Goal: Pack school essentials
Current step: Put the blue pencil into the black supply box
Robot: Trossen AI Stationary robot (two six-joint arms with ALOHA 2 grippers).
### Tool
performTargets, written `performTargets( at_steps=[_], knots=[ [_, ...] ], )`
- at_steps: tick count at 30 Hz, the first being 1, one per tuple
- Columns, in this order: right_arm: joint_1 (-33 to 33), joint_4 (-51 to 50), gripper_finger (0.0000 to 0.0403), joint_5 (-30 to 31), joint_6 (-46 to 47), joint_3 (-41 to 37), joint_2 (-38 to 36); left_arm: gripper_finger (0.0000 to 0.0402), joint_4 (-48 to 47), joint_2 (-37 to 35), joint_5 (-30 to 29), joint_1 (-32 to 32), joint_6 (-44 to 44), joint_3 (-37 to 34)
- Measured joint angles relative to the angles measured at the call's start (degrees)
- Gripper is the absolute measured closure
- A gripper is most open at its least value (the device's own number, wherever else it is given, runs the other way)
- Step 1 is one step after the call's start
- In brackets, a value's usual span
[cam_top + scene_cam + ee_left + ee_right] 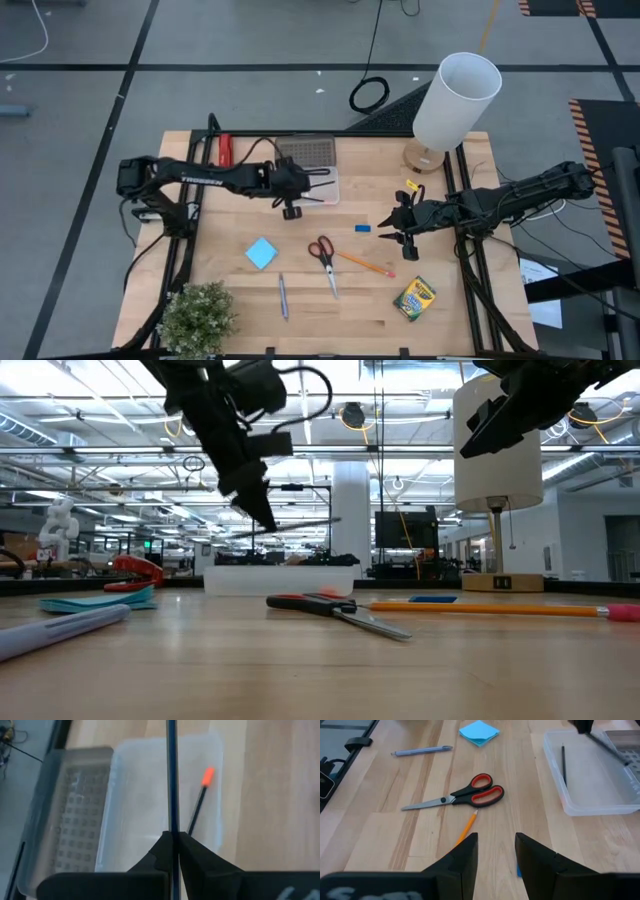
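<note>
Pale wood planks make up your worktop (300,300), and near its far edge sits a clear plastic tray (600,795) with its lid lying beside it. Your left gripper (172,840) hangs over that tray with its fingers pinched tight on a thin dark pencil (172,775), held crosswise and clear of the tray floor. One black pencil with an orange tip (200,802) already lies inside. Your right gripper (495,842) hovers with a narrow gap between its fingers and holds nothing; just below it are the orange pencil (466,827) and the red-handled scissors (470,795). Still on the worktop are the blue note pad (261,253), the silvery pen (282,296), the small blue eraser (362,228) and the crayon box (414,298). The risk now, as I judge it, is the drop: the pencil is long, and if you let go while one end overhangs the wall, it can tip out or roll off across the wood. A slanted hold could also catch the rim.
</note>
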Motion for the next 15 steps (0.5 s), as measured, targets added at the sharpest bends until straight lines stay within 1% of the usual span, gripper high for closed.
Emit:
performTargets(
  at_steps=[5, 8, 11, 15],
  knots=[
    [0.0, 0.0, 0.0277, 0.0, -1.1, 0.0, 0.0, 0.0380, 0.1, 2.4, -5.8, 0.0, 0.4, -0.2],
    [0.0, 0.0, 0.0277, 0.0, -1.5, 0.0, 0.0, 0.0380, 0.0, 3.2, -5.6, 0.2, 0.8, -0.2],
    [0.0, 0.0, 0.0277, 0.0, -1.5, 0.0, 0.0, 0.0380, -0.1, 3.5, -4.0, 0.1, 1.3, -0.2],
    [0.0, 0.0, 0.0277, 0.0, -1.7, 0.0, 0.0, 0.0380, 0.2, 3.5, -4.0, 0.1, 1.4, -0.2]
  ],
)
